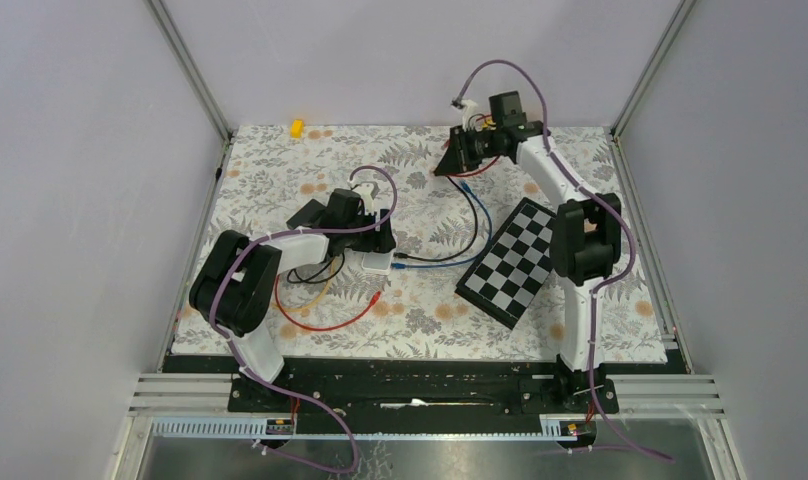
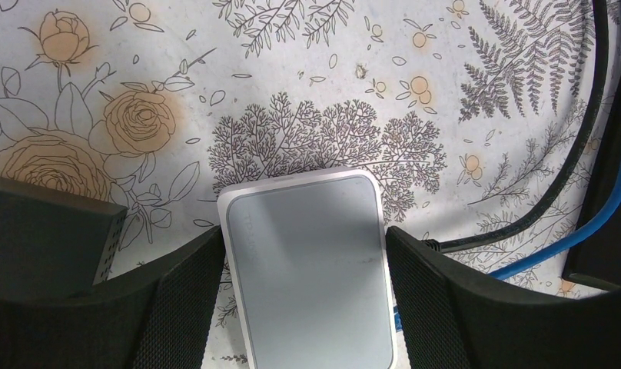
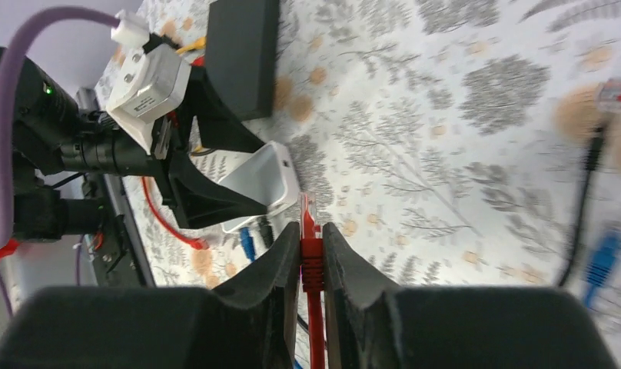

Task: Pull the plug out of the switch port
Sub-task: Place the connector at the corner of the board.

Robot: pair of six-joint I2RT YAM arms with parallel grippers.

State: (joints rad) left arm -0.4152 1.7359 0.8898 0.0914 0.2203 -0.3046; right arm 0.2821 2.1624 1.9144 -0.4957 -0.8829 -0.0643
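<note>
The white switch [image 1: 377, 264] lies on the floral mat left of centre. My left gripper [image 1: 383, 243] is closed around it, and in the left wrist view its fingers [image 2: 177, 300] press both long sides of the switch [image 2: 307, 269]. My right gripper [image 1: 450, 165] is at the far side of the mat, well away from the switch. In the right wrist view it [image 3: 311, 231] is shut on a red plug [image 3: 310, 254] whose clear tip is free in the air. A blue plug [image 3: 247, 242] and a black plug [image 3: 266, 231] sit at the switch's [image 3: 265, 184] port side.
A checkerboard [image 1: 510, 262] lies right of the switch. Blue [image 1: 480, 225] and black [image 1: 468, 210] cables run between the switch and the far side. A loose red cable [image 1: 320, 322] loops near the left arm. A small yellow object [image 1: 297, 127] lies at the back left.
</note>
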